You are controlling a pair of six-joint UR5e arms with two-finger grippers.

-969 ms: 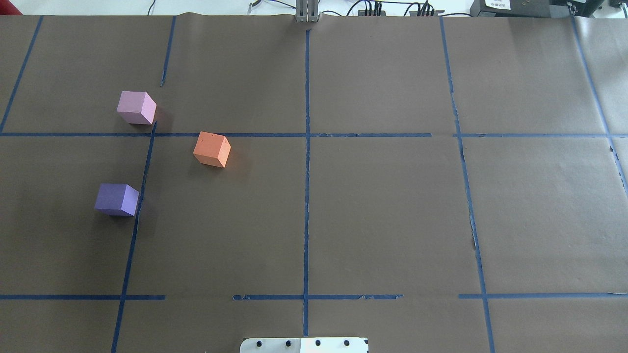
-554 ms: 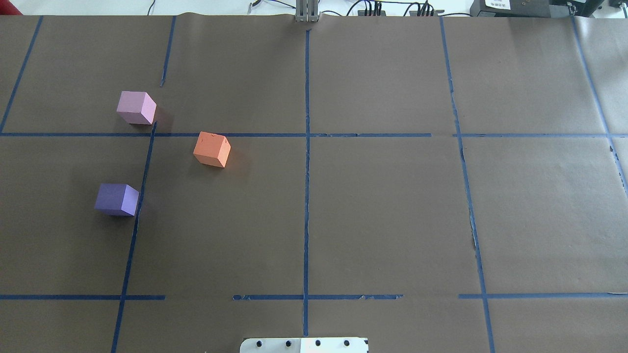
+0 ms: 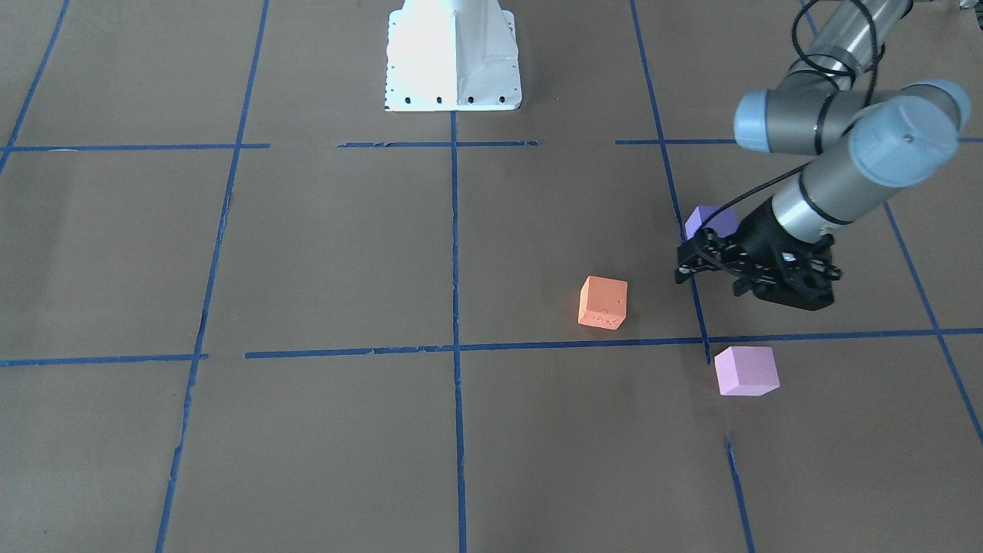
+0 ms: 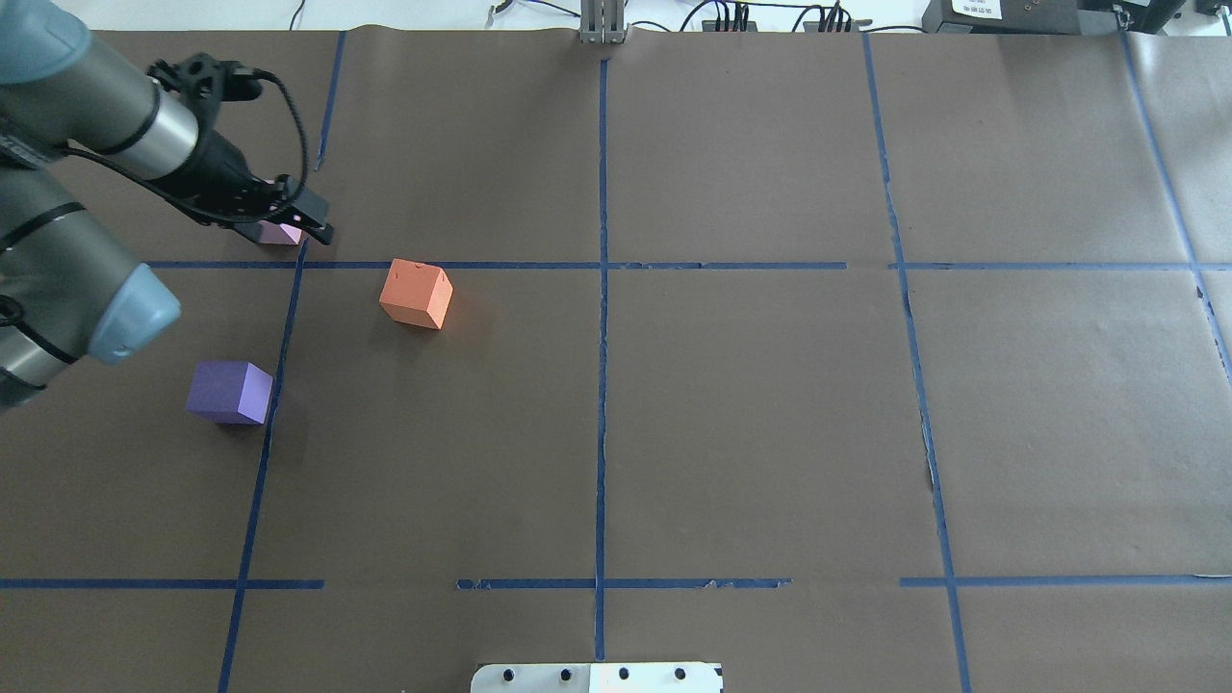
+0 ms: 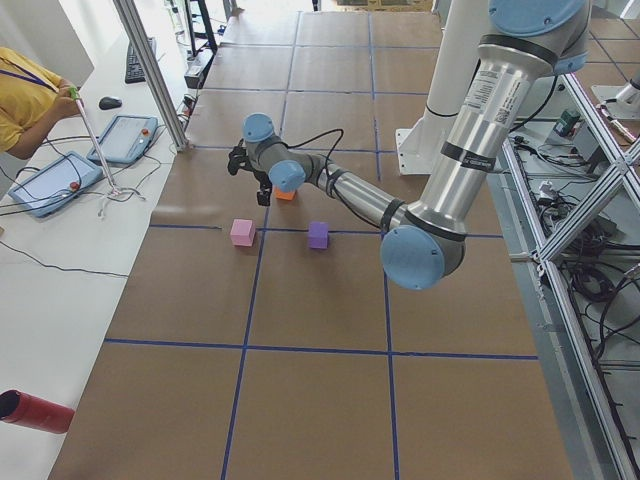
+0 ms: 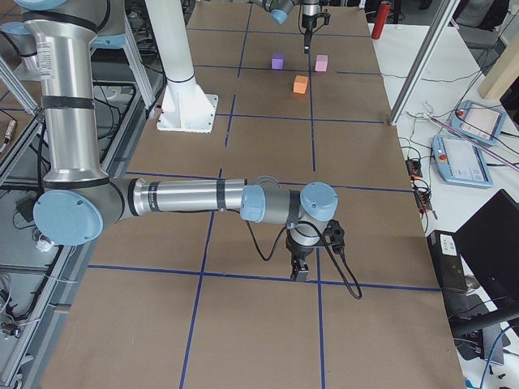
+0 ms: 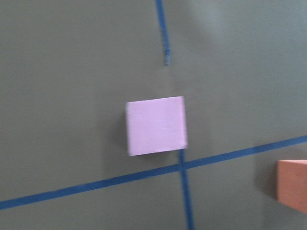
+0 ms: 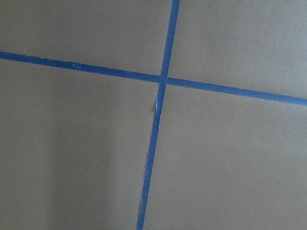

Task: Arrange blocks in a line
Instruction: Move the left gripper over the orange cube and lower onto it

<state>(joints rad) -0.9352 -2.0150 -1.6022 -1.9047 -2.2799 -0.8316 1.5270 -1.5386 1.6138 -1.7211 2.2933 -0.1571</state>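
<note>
Three foam cubes lie on the brown table. The orange block [image 4: 416, 294] [image 3: 603, 302] sits nearest the middle. The violet-blue block [image 4: 229, 392] [image 3: 706, 220] is nearer the robot. The pale pink block [image 3: 745, 370] [image 7: 156, 125] is farthest, mostly hidden in the overhead view [image 4: 279, 234]. My left gripper [image 4: 322, 219] [image 3: 682, 261] hovers above the pink block, open and empty, touching nothing. My right gripper [image 6: 299, 275] shows only in the exterior right view, far away over a tape crossing [image 8: 163, 79]. It is open and empty.
Blue tape lines grid the brown paper. The white robot base [image 3: 453, 61] stands at the near table edge. A grey post [image 4: 603, 24] and cables sit at the far edge. An operator [image 5: 20, 100] with tablets is beside the table.
The left arm has come into the overhead view from the left and now hangs over the pink block. The three blocks have not moved.
</note>
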